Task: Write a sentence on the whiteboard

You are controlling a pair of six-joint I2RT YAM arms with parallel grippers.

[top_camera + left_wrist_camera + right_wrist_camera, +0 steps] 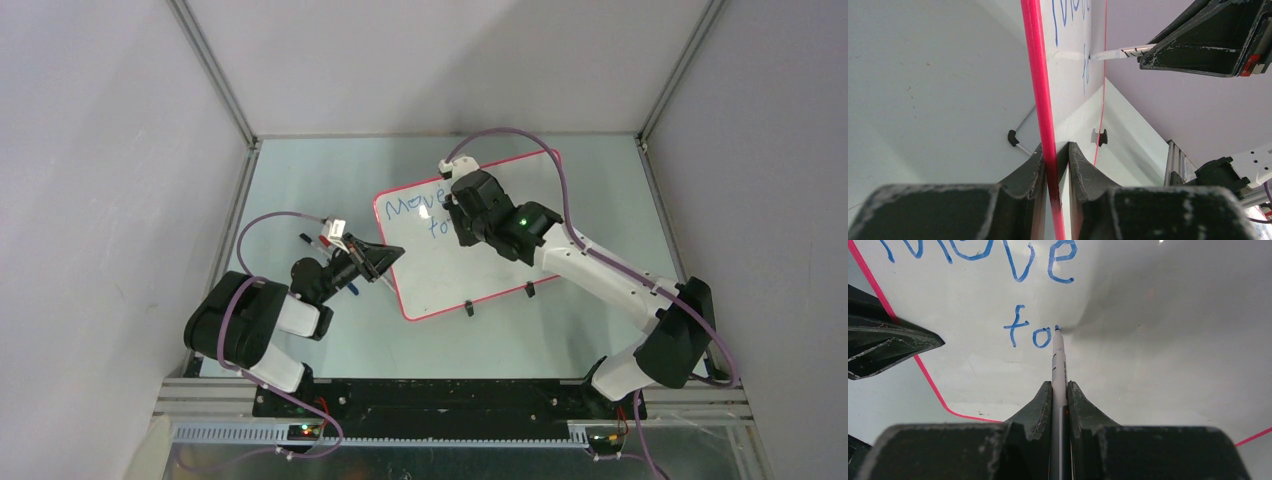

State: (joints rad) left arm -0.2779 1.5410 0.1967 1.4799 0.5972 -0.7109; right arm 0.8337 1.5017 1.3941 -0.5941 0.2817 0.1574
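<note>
2 sentence (1015, 326) lines, crisp via R-wrist only

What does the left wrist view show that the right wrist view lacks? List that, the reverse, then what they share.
Left wrist only: two black clip feet, and the left gripper seen edge-on, shut on the red frame of the whiteboard. Right wrist only: the sentence legible as "Move" and "fo", and the right gripper shut on the marker. Both: the board, blue writing, and the marker tip on the surface.
</note>
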